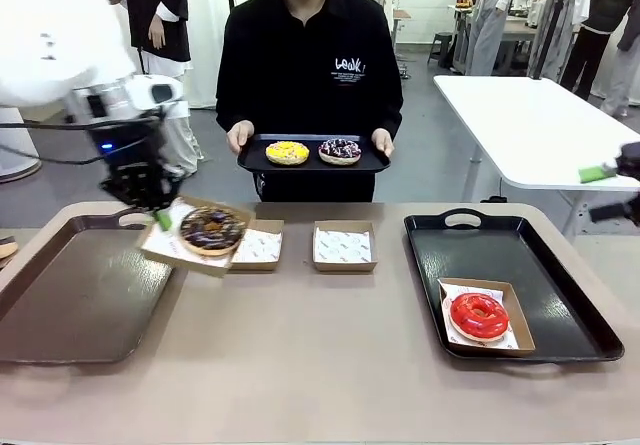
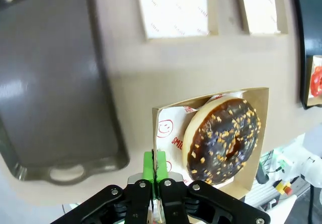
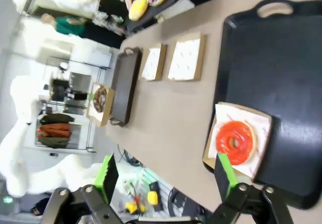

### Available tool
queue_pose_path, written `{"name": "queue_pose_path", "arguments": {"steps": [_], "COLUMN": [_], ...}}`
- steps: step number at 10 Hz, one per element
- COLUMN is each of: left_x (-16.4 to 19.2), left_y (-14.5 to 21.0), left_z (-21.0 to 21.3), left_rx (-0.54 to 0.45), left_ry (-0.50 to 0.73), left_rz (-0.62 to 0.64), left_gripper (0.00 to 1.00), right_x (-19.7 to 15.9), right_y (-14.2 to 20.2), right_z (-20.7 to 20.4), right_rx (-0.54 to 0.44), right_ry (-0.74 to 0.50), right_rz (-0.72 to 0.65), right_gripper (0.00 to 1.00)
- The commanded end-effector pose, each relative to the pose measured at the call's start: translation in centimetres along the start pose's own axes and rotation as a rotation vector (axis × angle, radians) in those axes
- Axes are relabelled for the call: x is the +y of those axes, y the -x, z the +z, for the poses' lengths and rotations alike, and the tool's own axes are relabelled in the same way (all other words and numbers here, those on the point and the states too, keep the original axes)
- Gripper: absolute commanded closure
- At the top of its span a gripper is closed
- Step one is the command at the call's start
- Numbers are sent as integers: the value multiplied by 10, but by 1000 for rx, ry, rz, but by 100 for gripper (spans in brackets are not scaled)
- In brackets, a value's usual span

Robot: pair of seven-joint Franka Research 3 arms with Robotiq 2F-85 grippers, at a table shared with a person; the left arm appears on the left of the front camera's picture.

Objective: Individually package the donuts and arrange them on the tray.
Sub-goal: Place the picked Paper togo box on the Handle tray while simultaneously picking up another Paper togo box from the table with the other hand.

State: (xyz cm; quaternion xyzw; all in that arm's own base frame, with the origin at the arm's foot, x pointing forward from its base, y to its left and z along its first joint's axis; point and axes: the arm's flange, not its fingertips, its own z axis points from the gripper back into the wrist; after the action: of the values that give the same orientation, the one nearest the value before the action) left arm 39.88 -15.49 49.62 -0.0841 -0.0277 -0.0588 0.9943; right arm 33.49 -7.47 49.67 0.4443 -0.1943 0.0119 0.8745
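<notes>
- My left gripper [image 2: 154, 166] has its green pads pressed together on the edge of a cardboard box [image 2: 261, 133], about midway along one side of it.
- The chocolate donut [image 2: 224, 141], dotted with pale nut bits, lies in that cardboard box on white printed paper.
- From the front I see the left gripper [image 1: 160, 217] holding the cardboard box [image 1: 160, 244] tilted and off the table [image 1: 320, 365], at the far right corner of the brown tray [image 1: 70, 295] on the left side.
- The chocolate donut [image 1: 211, 229] sits just left of the first of two empty boxes [image 1: 262, 247]; the second [image 1: 343, 246] lies near the middle of the table.
- My right gripper [image 3: 166, 173] has its fingers spread wide with nothing between them, hanging high up by the right side of the black tray [image 3: 282, 58].
- The red donut [image 1: 479, 315] rests in its own open box [image 1: 521, 336] at the near left corner of the black tray [image 1: 520, 250] on the right side.
- At the far side a person holds a serving tray [image 1: 312, 166] in both hands, one hand [image 1: 240, 135] at each end.
- On that serving tray the yellow donut [image 1: 287, 152] lies on the left and the sprinkled donut [image 1: 340, 150] just beside it on the right.
</notes>
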Motion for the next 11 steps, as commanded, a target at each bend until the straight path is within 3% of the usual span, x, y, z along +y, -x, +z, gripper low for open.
{"name": "queue_pose_path", "arguments": {"steps": [1, 4, 8, 11], "left_x": [33, 68, 92, 108], "left_y": [39, 66, 74, 76], "left_z": [7, 7, 0, -6], "left_rx": [11, 20, 29, 51], "left_ry": [11, -38, -68, -118], "left_rz": [31, 72, 121, 106], "left_gripper": [99, 99, 99, 99], "right_x": [50, 115, 108, 100], "right_y": [1, 18, 8, 2], "right_z": [-52, -119, -208, -221], "right_rx": [31, 145, 221, 235], "right_ry": [154, 358, 588, 595], "right_rz": [38, 79, -1, -36], "right_gripper": [0, 0, 0, 0]}}
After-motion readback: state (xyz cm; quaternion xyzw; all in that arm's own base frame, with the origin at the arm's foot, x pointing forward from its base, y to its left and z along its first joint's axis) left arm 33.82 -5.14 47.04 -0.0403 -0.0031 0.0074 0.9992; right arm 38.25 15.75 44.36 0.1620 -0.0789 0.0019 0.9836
